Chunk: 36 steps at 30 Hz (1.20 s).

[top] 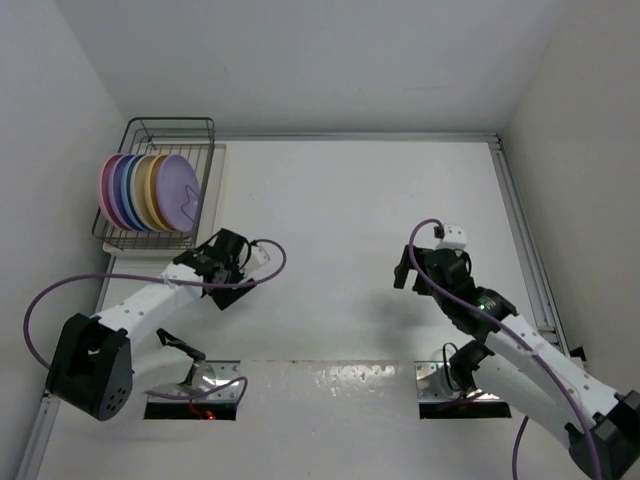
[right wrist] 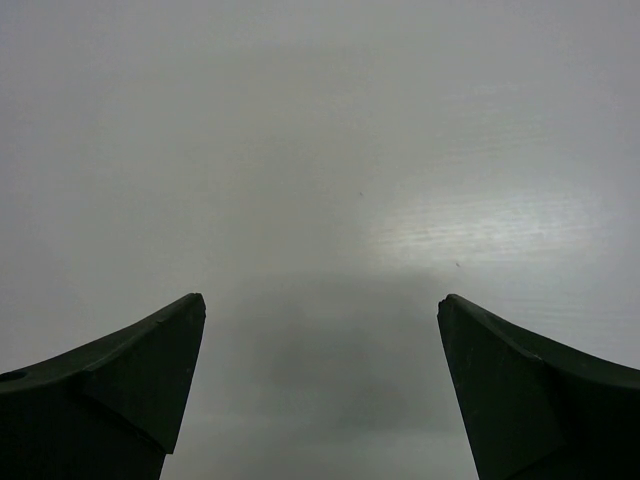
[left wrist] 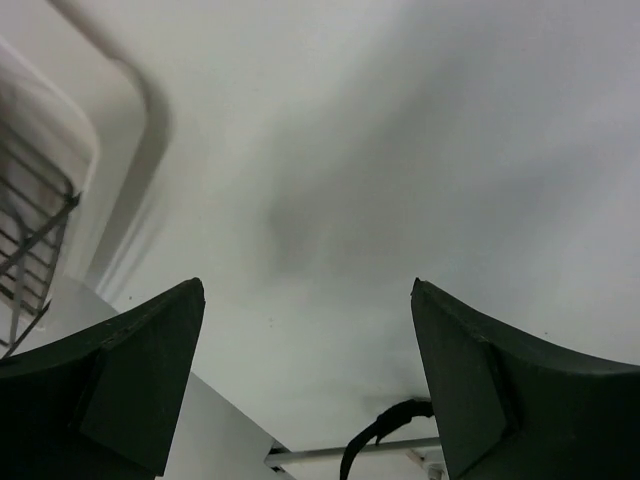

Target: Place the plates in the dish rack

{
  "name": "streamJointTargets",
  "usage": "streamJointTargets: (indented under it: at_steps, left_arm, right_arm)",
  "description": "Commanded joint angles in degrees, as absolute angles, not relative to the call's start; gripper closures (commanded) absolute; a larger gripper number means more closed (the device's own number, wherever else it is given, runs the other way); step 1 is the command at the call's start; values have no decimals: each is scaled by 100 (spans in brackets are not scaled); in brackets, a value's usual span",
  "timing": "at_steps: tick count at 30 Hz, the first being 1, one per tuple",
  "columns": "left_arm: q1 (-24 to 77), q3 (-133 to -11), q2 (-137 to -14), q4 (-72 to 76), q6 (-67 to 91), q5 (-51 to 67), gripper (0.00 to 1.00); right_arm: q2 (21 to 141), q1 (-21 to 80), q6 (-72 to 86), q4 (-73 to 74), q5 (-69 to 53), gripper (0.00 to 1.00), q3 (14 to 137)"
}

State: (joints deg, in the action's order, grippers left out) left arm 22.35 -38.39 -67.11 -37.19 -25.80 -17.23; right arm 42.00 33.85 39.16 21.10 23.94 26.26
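The dish rack stands at the far left on its cream tray. Several plates stand on edge in it, side by side: pink at the left, then blue, cream and orange-yellow ones, and a lilac one at the right. My left gripper is open and empty, just in front of and to the right of the rack. In the left wrist view the rack wires show at the left edge. My right gripper is open and empty over bare table, as the right wrist view shows.
White walls close the table at the back and both sides. A metal rail runs along the right edge. Purple cables loop from both arms, one beside the left wrist.
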Motion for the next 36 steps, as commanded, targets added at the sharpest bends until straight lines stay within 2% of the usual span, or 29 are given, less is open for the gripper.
streamJointTargets:
  at_steps: [1,6,15,36]
  left_arm:
    - [2495,-3438,-6319,-3165,-2839,-1767,11]
    - [2891,-2559,-6450,-2550,-2611,-2336,11]
    - [3146,-2426,-6390,-2355,-2188,-2399,11]
    - [3146,-2426,-6442,-2355,-2136,-2294,11]
  right_arm:
    - [3806,3340,4209,2846,2540,0,2382]
    - [3402,3349,4946,3445,2918,0,2259]
    - [3348,3349,6037,4306,3524,0,2285]
    - [3463,3366,5898,4034,3463,0,2188]
